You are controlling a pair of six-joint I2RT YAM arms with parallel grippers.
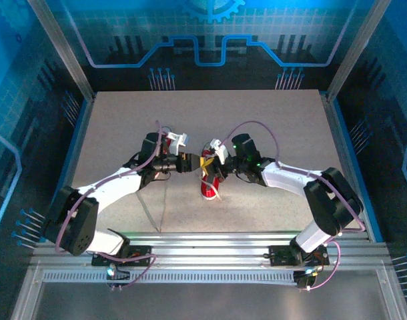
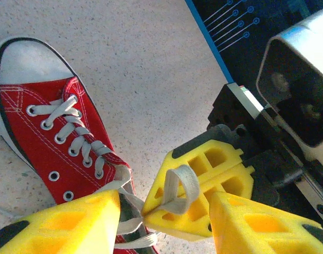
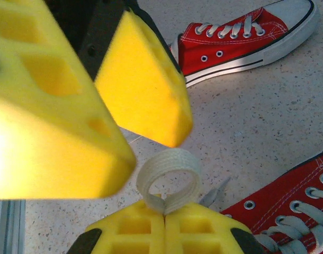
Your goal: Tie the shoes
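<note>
Top external: speckled beige table (image 1: 123, 127), blue-lit walls (image 1: 270, 33) around. Two shoes (image 3: 241, 37) lie mid-table, two arms (image 1: 117, 183) reach them: right hand (image 3: 164, 211) pinches a lace loop (image 3: 169, 177), left hand (image 2: 166, 211) half-wide astride it.

A pale, speckled tabletop (image 1: 270, 133) fills the middle of the overhead view, edged at the left by a thin blue strip (image 1: 76, 143) and flanked by slanting aluminium posts (image 1: 60, 47) at its far corners. Behind it stands a dark back panel (image 1: 257, 40) printed with blue circuit lines and a gear motif (image 1: 213, 8). Ribbed aluminium rails (image 1: 210, 243) and a slotted grey cable duct (image 1: 203, 275) run along the near edge. In the left wrist view the grainy surface (image 2: 151, 63) meets a blue edge strip (image 2: 206, 39) and a dark panel with circuit traces (image 2: 230, 21).
</note>
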